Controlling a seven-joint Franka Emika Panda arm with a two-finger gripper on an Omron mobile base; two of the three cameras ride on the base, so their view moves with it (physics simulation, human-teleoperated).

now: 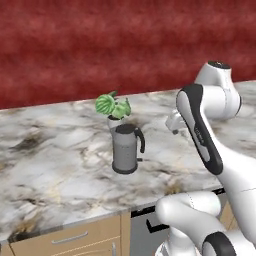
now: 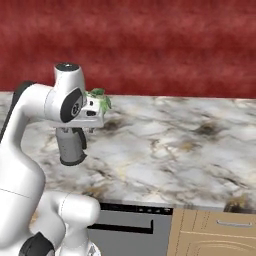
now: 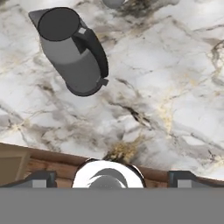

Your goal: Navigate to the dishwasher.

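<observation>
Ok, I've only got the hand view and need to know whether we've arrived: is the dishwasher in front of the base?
Observer: Yes. The dishwasher sits under the counter edge, just ahead of the base.
Operator: What flanks it?
Observer: A tan wooden cabinet adjoins it on the right in the right base view.
Operator: Anything behind the kettle?
Observer: A small green potted plant stands just behind the kettle, nearer the red wall.
</observation>
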